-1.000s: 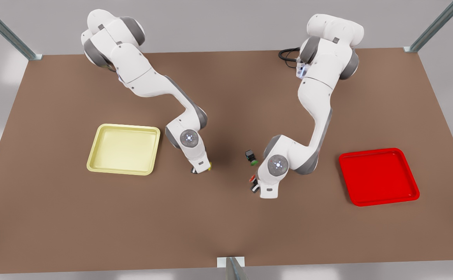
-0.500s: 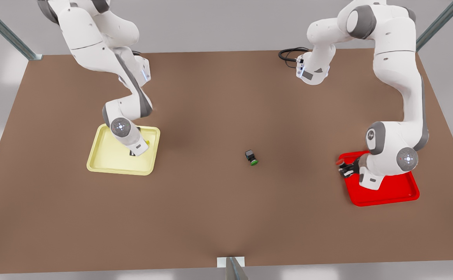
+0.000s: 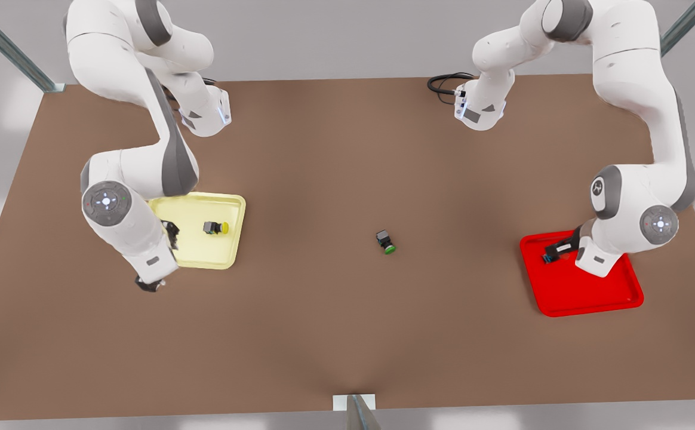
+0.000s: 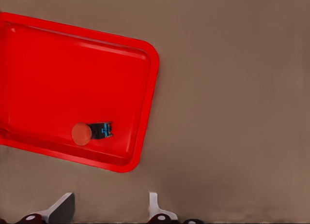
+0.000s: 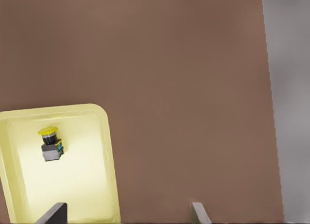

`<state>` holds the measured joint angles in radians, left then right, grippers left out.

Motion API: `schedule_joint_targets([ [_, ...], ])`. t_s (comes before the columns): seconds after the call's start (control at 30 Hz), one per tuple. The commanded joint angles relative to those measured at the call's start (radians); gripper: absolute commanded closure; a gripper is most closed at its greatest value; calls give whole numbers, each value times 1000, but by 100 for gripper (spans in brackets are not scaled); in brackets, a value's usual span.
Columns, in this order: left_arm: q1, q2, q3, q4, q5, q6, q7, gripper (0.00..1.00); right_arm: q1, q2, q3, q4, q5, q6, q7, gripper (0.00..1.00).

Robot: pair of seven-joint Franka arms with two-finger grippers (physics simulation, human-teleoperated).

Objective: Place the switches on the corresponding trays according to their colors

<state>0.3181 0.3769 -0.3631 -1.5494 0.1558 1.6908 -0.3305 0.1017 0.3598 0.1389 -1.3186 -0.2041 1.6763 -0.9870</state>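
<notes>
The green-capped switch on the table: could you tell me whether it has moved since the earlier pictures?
No. The green-capped switch lies at the same spot between the yellow tray and red tray.

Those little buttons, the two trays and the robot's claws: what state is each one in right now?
Yellow switch: lying on its side in the yellow tray, released.
Red switch: lying on its side in the red tray, released.
Green switch: on the bare table, between the trays.
Left gripper: open, empty, near the red tray.
Right gripper: open, empty, near the yellow tray.
</notes>
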Motion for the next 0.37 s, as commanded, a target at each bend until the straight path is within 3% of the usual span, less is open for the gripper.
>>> schedule_joint_targets([
  [0.0,-2,-4,-22,46,28,-49,1,0,1,-37,1,4,0,-56,118,0],
  [0.07,-10,-9,-149,219,117,-209,77,0,16,-248,1,-74,-32,-179,575,0],
  [0.1,-82,-70,-94,230,125,-221,137,0,7,-294,1,-93,-29,-198,655,0],
  [0.17,-391,-168,335,219,-5,-277,284,0,0,-305,1,-94,-28,-198,676,0],
  [0.2,-444,-174,477,207,-111,-269,355,0,0,-303,1,-94,-28,-199,674,0],
  [0.33,-336,-296,392,89,-119,-209,265,0,0,-300,1,-94,-29,-199,671,0],
])
